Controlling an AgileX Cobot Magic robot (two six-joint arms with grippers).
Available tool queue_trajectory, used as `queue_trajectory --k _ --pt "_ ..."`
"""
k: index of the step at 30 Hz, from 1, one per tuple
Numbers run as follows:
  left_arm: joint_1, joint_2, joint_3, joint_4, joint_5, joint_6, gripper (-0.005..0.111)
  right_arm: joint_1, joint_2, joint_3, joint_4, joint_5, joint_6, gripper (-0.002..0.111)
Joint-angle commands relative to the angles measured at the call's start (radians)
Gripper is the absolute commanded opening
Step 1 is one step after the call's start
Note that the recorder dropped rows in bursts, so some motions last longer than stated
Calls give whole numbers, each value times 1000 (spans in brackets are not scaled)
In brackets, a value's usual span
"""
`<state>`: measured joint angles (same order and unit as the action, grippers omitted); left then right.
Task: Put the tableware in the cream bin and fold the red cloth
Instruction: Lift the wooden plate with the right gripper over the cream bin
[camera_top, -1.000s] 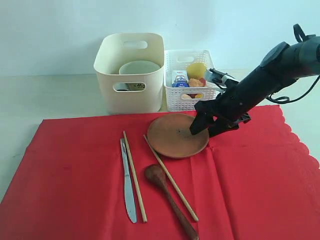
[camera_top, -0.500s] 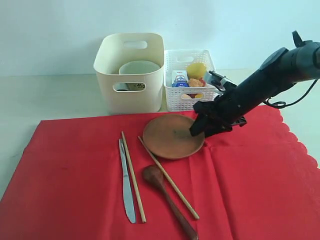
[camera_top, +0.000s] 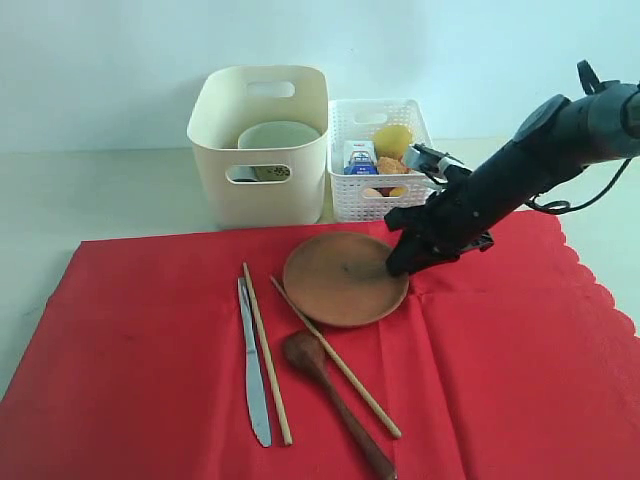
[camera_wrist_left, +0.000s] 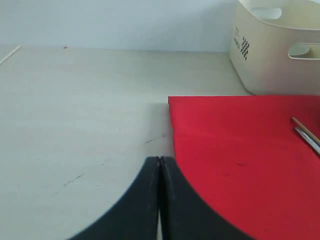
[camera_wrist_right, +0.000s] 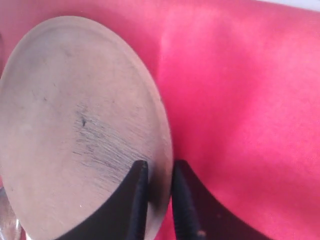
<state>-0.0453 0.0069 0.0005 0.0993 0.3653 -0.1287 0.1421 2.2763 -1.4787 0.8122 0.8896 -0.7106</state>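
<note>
Pinched plate (camera_top: 345, 279) rim w/ R gripper (camera_top: 397, 265); lay on cloth (camera_top: 500, 350), near bin (camera_top: 260, 200). Judged stiff, light-ish, prob. slick (rim the only hold). Saw L gripper (camera_wrist_left: 159, 167) pressed together, empty.

A brown plate (camera_top: 340, 280) lies on the red cloth (camera_top: 520, 350), with the right gripper (camera_top: 398, 262) down at its right rim. In front of it lie a knife (camera_top: 254, 375), two chopsticks (camera_top: 267, 355) and a wooden spoon (camera_top: 330, 395). Behind the cloth stand a cream bin (camera_top: 260, 195) holding a white bowl (camera_top: 278, 135) and, just beside it, a white basket (camera_top: 375, 205) of food (camera_top: 392, 140).
</note>
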Motion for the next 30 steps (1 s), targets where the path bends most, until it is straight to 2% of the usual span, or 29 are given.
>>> queue_trajectory --k 1,15,23,30 --pt "1 -7 0 -1 -8 2 0 2 -19 2 -63 -21 3 0" --pt "1 -7 0 -1 -8 2 0 2 -329 2 -6 137 51 0" --pt "1 -7 0 -1 -8 2 0 2 -526 2 72 122 132 0" --pt "1 -7 0 -1 -8 2 0 3 -535 -102 112 102 237 0"
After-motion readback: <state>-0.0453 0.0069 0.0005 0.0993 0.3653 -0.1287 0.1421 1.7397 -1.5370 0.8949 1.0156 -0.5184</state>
